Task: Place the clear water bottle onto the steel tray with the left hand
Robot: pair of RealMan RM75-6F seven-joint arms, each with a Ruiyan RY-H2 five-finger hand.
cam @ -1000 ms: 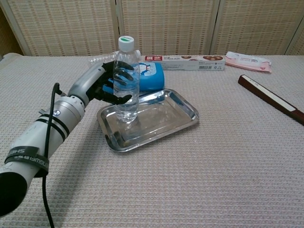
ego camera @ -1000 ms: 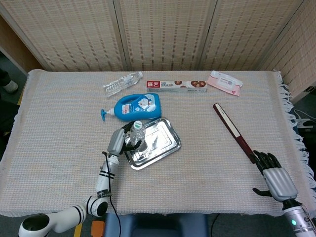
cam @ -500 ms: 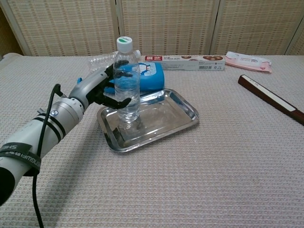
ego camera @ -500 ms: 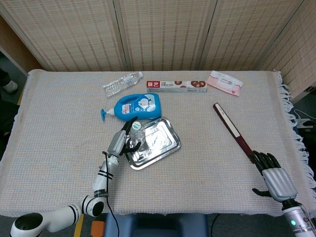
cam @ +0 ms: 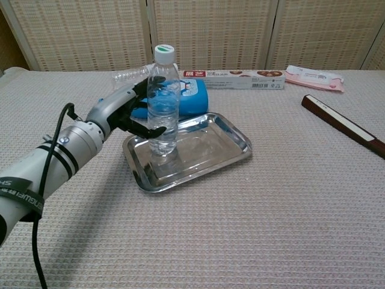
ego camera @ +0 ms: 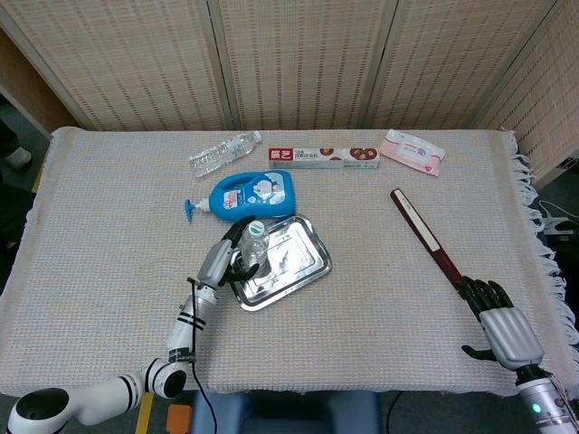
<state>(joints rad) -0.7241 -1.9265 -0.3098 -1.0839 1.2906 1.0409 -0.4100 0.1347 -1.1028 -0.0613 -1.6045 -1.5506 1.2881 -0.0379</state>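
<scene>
Chest view: we see our left hand [cam: 129, 111] open around the bottle [cam: 163, 102] from the left, dark thumb reaching across its front at mid-height.
Bottle: upright, white cap with a green band on top, its base on or just above the left part of the tray [cam: 231, 147]; we cannot tell whether it touches the steel.
Tray: lies on the cloth-covered table [cam: 271, 211], set at an angle, with the blue soap bottle [cam: 192, 96] just behind it.
Left hand state: letting go of the bottle, thumb side visible in front of it.
Head view: our left hand [ego camera: 220, 258] sits at the tray's [ego camera: 303, 267] left edge, the bottle's cap [ego camera: 255, 229] showing just beside it.
Right hand: in the head view it [ego camera: 507, 330] rests near the table's right front corner, holding nothing, fingers extended and slightly apart, well apart from the tray.
Others: a second bottle [ego camera: 223, 154] lies on its side far back, beside a long box [ego camera: 323, 157] and a pink pack [ego camera: 412, 151]; a dark red strip [ego camera: 428, 242] lies at right.
</scene>
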